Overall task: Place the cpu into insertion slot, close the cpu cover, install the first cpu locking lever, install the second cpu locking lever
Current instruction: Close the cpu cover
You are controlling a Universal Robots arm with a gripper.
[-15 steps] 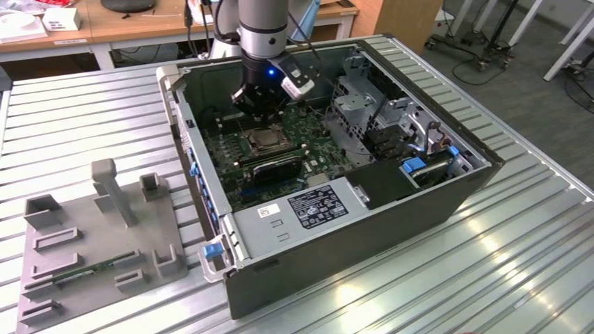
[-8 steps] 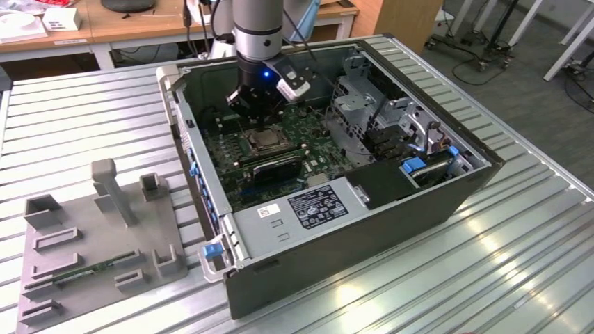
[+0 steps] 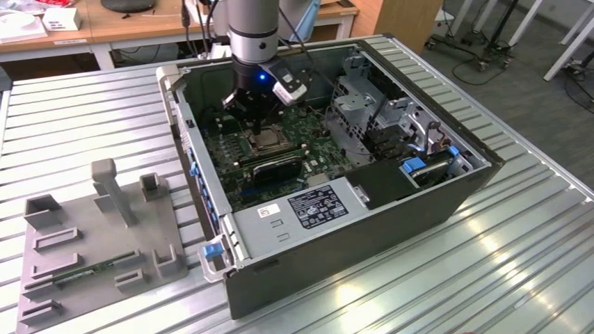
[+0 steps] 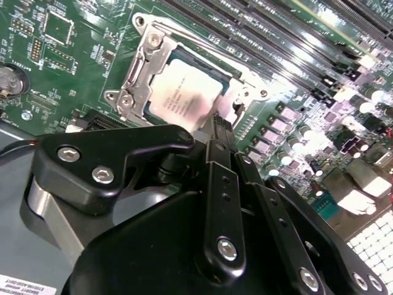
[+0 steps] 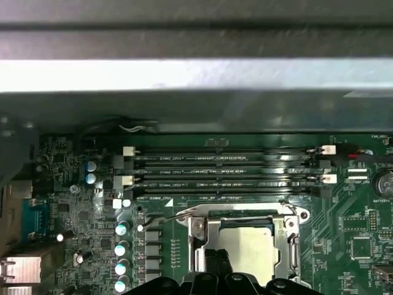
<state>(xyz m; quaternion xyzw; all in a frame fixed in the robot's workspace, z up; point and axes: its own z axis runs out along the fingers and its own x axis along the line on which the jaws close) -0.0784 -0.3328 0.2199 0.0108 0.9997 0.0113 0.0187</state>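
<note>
— Where is the cpu [image 3: 270, 140]?
— Top middle of the exterior view, inside the case [image 3: 371, 240]; it lies flat in the slot [image 4: 212, 69]; the cover [image 4: 138, 80] is down around it
— And the gripper [image 4: 216, 128]?
— Pinched tight, with nothing in it; its tips are by the cpu's edge

My claw [image 5: 218, 258] pokes in over the green board [image 5: 344, 246]. Its two black fingers are pressed close together. Their tips sit at the edge of the cpu [image 5: 255, 246]. The cpu is a flat grey square. The shiny cpu cover [image 5: 290, 246] lies flat around it like a frame. Just beside the cover run four long black slots [image 5: 227, 169] with white clips on their ends. Past them stands a grey metal wall [image 5: 196, 77]. A row of little round cans [image 5: 121, 249] stands near the cover too.
</note>
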